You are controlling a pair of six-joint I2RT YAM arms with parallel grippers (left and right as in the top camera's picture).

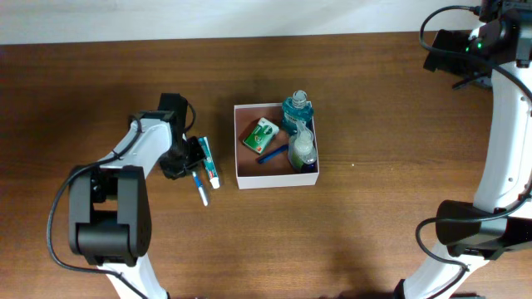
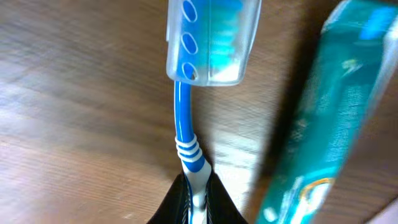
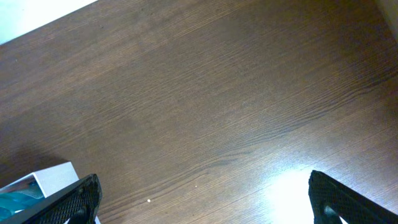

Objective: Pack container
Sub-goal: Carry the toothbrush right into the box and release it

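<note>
The container is a square white-walled box with a pinkish-brown inside at the table's middle; its corner shows in the right wrist view. It holds a teal mouthwash bottle, a clear bottle, a green packet and a blue razor. My left gripper is shut on the handle of a blue toothbrush with a clear head cap, left of the box. A teal toothpaste tube lies beside it. My right gripper is open and empty, high at the far right.
The toothpaste tube lies on the wood between my left gripper and the container. The table's far edge meets a white wall at the back. My right arm's base stands at the right front.
</note>
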